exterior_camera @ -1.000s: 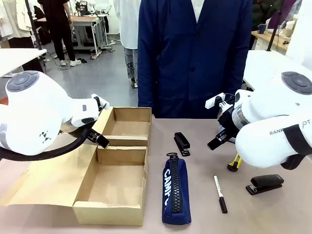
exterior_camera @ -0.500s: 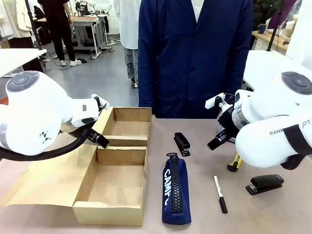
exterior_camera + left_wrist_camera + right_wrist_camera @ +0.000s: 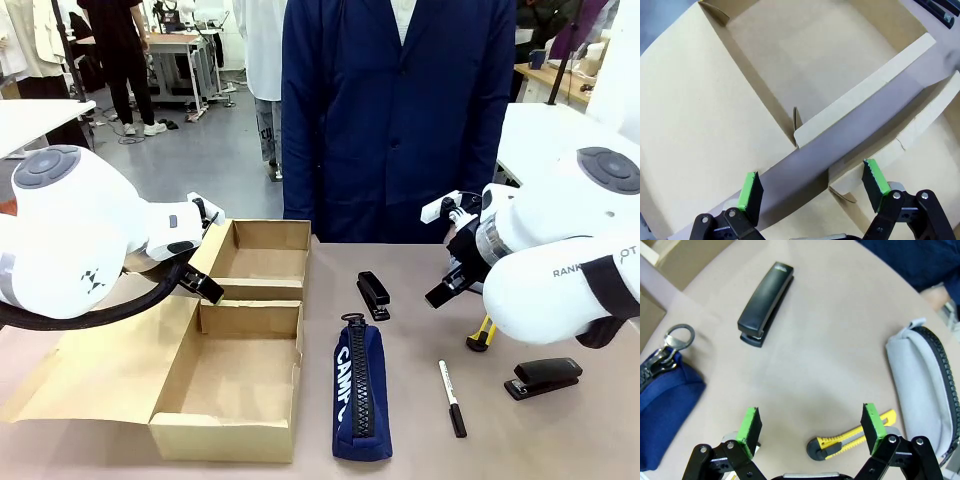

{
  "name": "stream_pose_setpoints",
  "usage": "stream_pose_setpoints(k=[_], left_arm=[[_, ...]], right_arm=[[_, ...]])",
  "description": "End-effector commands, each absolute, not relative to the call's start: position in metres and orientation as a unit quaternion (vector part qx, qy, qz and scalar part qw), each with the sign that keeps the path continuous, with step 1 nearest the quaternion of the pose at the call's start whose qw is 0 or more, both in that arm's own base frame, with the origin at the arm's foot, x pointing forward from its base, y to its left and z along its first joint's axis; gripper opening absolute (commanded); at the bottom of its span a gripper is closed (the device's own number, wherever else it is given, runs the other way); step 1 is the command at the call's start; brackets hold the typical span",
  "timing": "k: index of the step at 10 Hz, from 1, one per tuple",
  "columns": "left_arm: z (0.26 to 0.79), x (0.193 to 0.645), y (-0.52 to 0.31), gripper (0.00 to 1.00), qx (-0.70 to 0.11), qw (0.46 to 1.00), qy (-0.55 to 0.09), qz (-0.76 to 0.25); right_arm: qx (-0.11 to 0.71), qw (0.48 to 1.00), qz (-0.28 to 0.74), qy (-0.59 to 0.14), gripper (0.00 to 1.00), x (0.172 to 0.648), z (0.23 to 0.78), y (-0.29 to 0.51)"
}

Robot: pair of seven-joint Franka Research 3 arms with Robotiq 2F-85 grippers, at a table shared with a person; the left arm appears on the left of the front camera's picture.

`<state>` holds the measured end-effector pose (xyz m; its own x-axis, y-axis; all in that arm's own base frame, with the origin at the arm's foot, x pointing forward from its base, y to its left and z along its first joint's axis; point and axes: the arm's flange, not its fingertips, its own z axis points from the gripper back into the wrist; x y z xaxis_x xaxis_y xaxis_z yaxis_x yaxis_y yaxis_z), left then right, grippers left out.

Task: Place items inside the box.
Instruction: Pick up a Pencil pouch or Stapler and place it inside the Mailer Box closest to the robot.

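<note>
Two open cardboard boxes lie left of centre, both empty. My left gripper (image 3: 812,184) hangs open over the gap between the two boxes. To the boxes' right lie a navy pencil case (image 3: 358,392), a black stapler (image 3: 373,295), a black-and-white marker (image 3: 452,398), a yellow utility knife (image 3: 481,335) and a second stapler (image 3: 543,377). My right gripper (image 3: 811,423) is open above bare table, with the knife (image 3: 850,440) just under it, the stapler (image 3: 765,304) ahead, the navy case (image 3: 665,395) to one side and a grey pouch (image 3: 922,385) to the other.
A person in a dark blue coat (image 3: 400,110) stands at the far edge of the table (image 3: 420,330). The boxes' wide lid flaps lie flat to the left. Both arms' white bodies fill the table's left and right sides.
</note>
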<state>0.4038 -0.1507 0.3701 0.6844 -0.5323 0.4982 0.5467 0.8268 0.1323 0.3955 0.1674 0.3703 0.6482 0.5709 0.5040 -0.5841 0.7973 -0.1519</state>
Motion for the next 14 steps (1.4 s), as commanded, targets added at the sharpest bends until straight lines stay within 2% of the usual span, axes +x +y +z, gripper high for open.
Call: stream_pose_setpoints(k=[1,6,8,9,10,11,12,13,14], left_arm=[[0.37,0.404,-0.151,1.0,-0.014,0.918,-0.267,-0.294],[0.37,0.404,-0.151,1.0,-0.013,0.918,-0.267,-0.294],[0.426,0.391,-0.152,1.0,-0.099,0.902,-0.295,-0.3],[0.466,0.38,-0.149,1.0,-0.114,0.912,-0.304,-0.248],[0.504,0.362,-0.147,1.0,-0.142,0.917,-0.303,-0.215],[0.534,0.341,-0.138,1.0,-0.166,0.915,-0.308,-0.2],[0.558,0.319,-0.112,1.0,-0.216,0.914,-0.289,-0.186],[0.569,0.302,-0.073,1.0,-0.277,0.908,-0.269,-0.16],[0.567,0.291,-0.021,1.0,-0.336,0.898,-0.261,-0.108]], right_arm=[[0.012,0.908,0.318,-0.273,1.0,0.396,0.37,0.167],[0.012,0.908,0.318,-0.273,1.0,0.395,0.37,0.167],[0.026,0.935,0.245,-0.254,1.0,0.392,0.422,0.163],[0.053,0.946,0.192,-0.255,1.0,0.384,0.459,0.153],[0.053,0.968,0.127,-0.212,1.0,0.371,0.494,0.14],[0.084,0.968,0.113,-0.206,1.0,0.349,0.523,0.122],[0.151,0.962,0.104,-0.2,1.0,0.32,0.547,0.085],[0.21,0.953,0.044,-0.215,1.0,0.297,0.559,0.035],[0.302,0.925,-0.012,-0.232,1.0,0.274,0.562,-0.027]])
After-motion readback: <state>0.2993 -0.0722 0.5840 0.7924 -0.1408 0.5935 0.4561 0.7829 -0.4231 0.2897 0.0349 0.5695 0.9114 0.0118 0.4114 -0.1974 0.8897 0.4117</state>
